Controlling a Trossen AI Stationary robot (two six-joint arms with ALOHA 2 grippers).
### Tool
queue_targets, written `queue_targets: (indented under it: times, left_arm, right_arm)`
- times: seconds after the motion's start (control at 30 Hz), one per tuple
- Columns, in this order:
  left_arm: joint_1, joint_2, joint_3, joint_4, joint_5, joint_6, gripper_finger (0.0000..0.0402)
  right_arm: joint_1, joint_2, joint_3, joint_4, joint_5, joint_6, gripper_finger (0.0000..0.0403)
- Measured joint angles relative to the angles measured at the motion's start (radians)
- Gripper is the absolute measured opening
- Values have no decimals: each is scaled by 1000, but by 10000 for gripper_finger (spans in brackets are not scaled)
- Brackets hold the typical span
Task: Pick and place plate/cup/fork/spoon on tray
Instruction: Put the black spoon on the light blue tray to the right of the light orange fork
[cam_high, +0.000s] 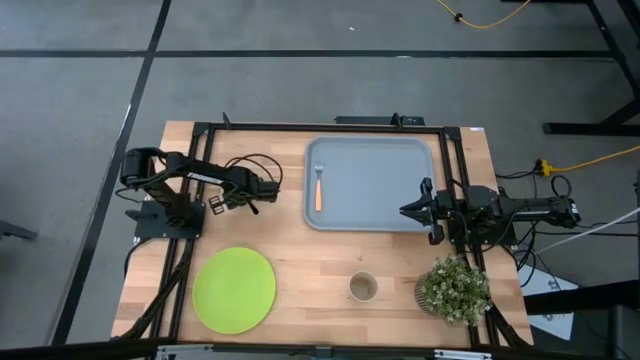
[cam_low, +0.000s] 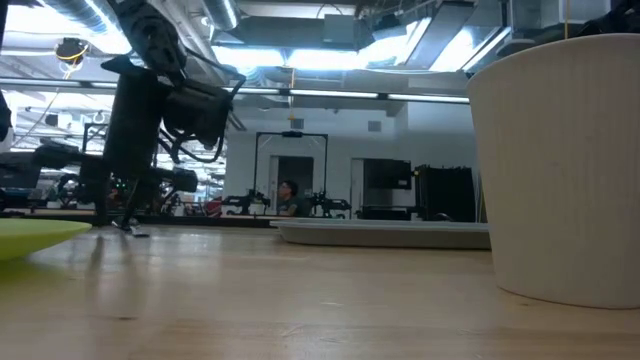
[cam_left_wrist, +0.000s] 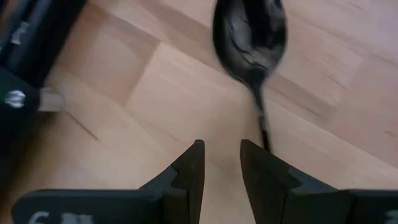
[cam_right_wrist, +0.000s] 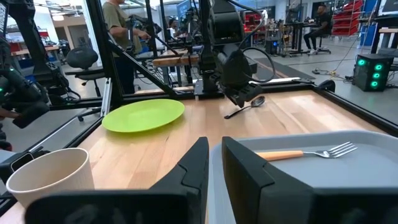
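The dark spoon (cam_left_wrist: 250, 37) lies on the wooden table left of the tray, and also shows in the right wrist view (cam_right_wrist: 245, 107). My left gripper (cam_high: 272, 187) hangs just above it, fingers a little apart (cam_left_wrist: 222, 155) with only bare wood between them. The spoon's handle (cam_left_wrist: 263, 124) runs behind one finger. The orange-handled fork (cam_high: 318, 188) lies in the grey-blue tray (cam_high: 380, 170) by its left rim. My right gripper (cam_high: 408, 210) is slightly open and empty over the tray's right near part. The green plate (cam_high: 234, 290) and the tan cup (cam_high: 363, 288) stand near the front edge. My left gripper points down at the table beside the spoon's handle end (cam_left_wrist: 266, 142). The handle goes out of sight behind one finger (cam_left_wrist: 261, 168), and I cannot tell whether that finger touches it. Nothing is between the fingers.
A potted plant (cam_high: 455, 288) stands at the front right, close to the right arm and the cup. The black frame rails run along the table's left, right and far sides. Bare wood lies between the plate and the tray.
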Motion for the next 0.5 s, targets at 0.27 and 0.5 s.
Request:
queue_targets:
  times: [0.27,0.5]
  left_arm:
    - [7,0,0,-1,-22,3,96]
    - [1,0,43,1,-94,4,96]
  right_arm:
    - [0,0,0,0,0,-1,51]
    - [0,0,0,0,0,-4,51]
